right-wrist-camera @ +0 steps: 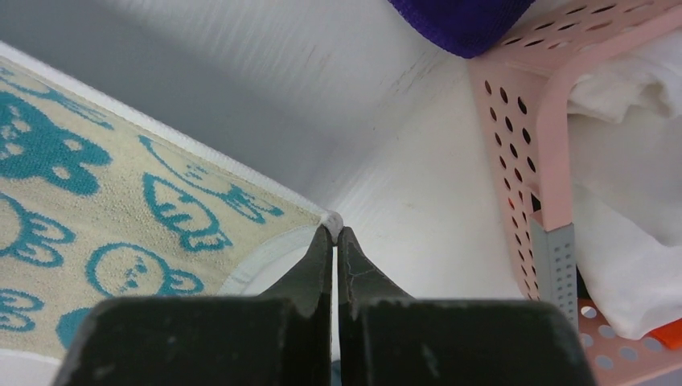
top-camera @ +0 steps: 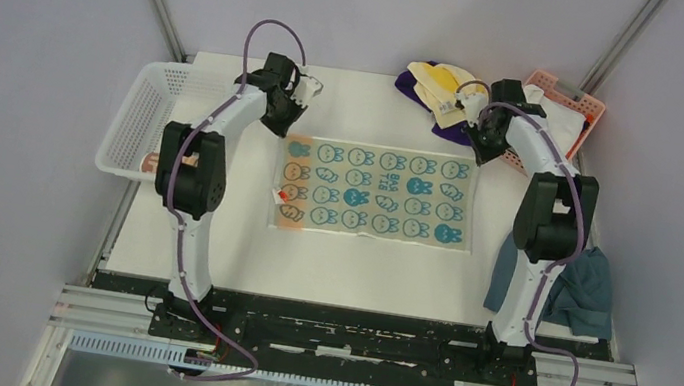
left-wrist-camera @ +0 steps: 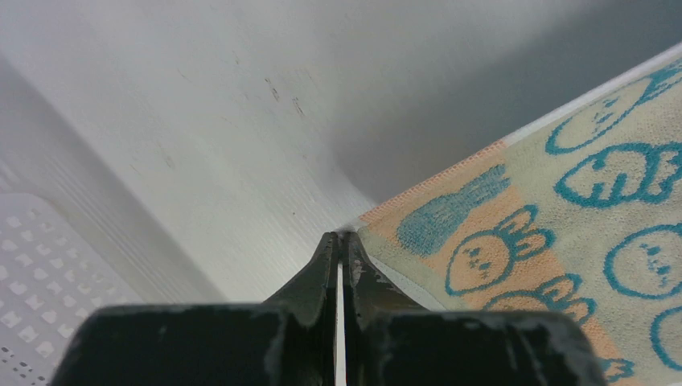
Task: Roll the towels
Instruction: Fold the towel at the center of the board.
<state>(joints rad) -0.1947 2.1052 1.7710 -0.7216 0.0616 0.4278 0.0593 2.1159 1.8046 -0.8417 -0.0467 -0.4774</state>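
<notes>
A cream towel [top-camera: 373, 192] printed with teal rabbit faces, with a peach-orange band at its left end, is spread out mid-table with its far edge lifted. My left gripper [top-camera: 293, 132] is shut on its far left corner; in the left wrist view the fingertips [left-wrist-camera: 341, 238] meet at the orange corner of the towel [left-wrist-camera: 499, 233]. My right gripper [top-camera: 477, 156] is shut on the far right corner, and a white tuft of hem shows between its tips [right-wrist-camera: 333, 228] beside the towel [right-wrist-camera: 121, 209]. More towels, purple [top-camera: 412, 86] and pale yellow [top-camera: 446, 86], lie heaped at the back.
A pink basket [top-camera: 573, 102] holding a white cloth [right-wrist-camera: 627, 201] stands at the back right, close to my right gripper. On the left edge sits a white basket [top-camera: 139, 114]. A blue-grey cloth [top-camera: 587, 288] hangs off the right edge.
</notes>
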